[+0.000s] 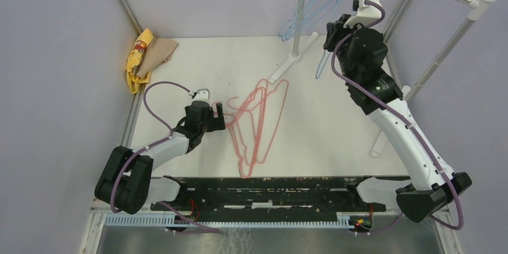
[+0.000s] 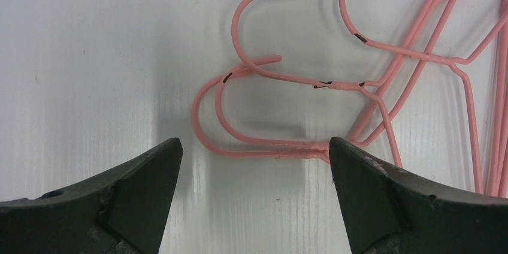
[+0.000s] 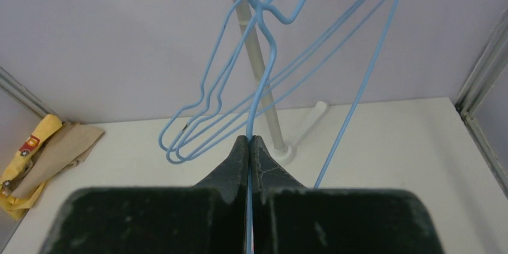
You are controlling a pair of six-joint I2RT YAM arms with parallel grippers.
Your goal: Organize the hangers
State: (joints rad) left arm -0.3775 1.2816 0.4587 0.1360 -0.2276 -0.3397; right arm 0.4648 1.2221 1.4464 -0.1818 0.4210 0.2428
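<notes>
Pink hangers (image 1: 259, 125) are seen lying tangled flat mid-table (image 1: 197, 62), hooks turned toward the left gripper (image 2: 254, 146). Its jaws are spread wide, set just short of the nearest hook. Blue hangers (image 3: 260, 95) are seen hanging beside the upright rack pole (image 3: 271, 116), far right. One blue wire is pinched between the closed jaws of the right gripper (image 3: 250, 140).

We see left arm (image 1: 168, 146) & right arm (image 1: 408, 129): white links, black joint housings, purple cables (image 1: 163, 82) along each. Left gripper (image 2: 255, 142) fingers (image 2: 120, 200) dark, wedge-shaped, scuffed. Black base rail (image 1: 263, 194) btwn bases, red wires (image 1: 191, 204).
</notes>
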